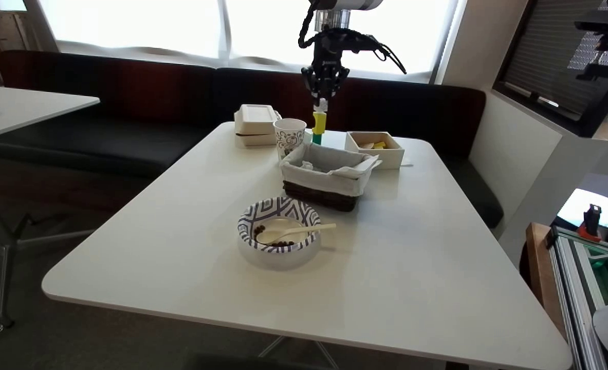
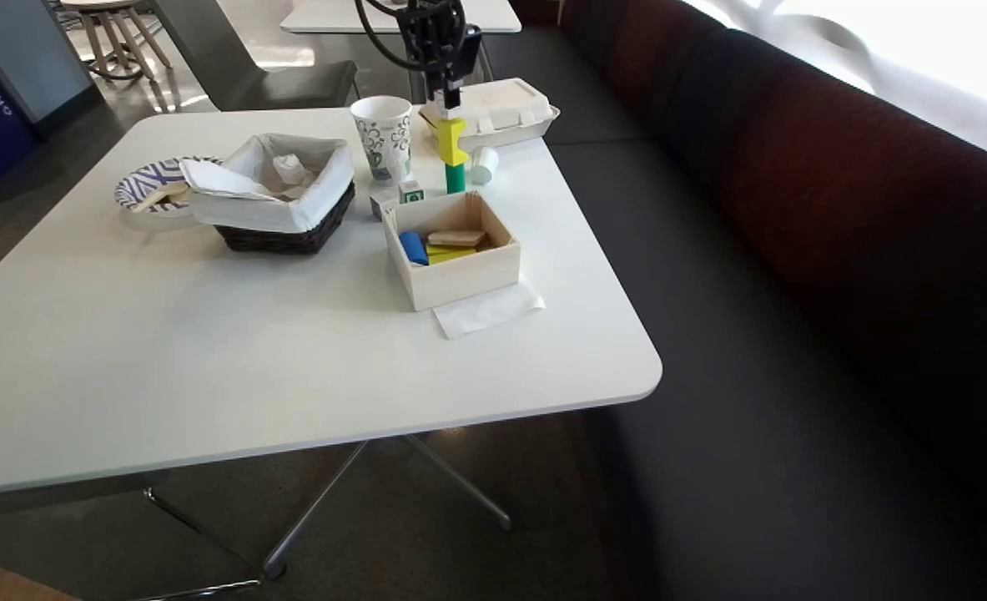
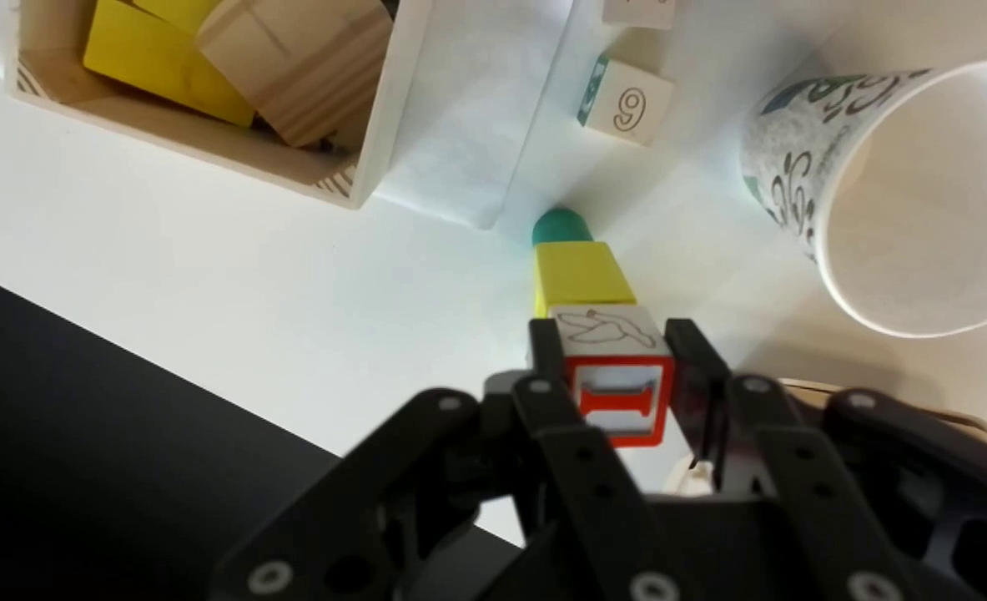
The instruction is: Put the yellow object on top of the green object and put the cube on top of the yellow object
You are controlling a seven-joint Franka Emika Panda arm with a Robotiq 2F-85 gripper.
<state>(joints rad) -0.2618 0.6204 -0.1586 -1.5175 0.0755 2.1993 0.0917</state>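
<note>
Yellow block (image 3: pixel 583 274) being borne by green block (image 2: pixel 455 179), the cube (image 3: pixel 616 379) gripped above by the tool (image 3: pixel 618 355) should lastly be settled and released.

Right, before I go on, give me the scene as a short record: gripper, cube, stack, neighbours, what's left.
gripper: closed on the cube, jaws at two opposite sides
cube: directly over the yellow object; full contact hard to tell
stack: yellow object on top of the upright green object
paper cup: upright, near the stack
wooden box: open, holding yellow, blue and bare-wood pieces
loose cubes: two, between paper cup and wooden box
left to do: probably settle the cube, then release
</note>
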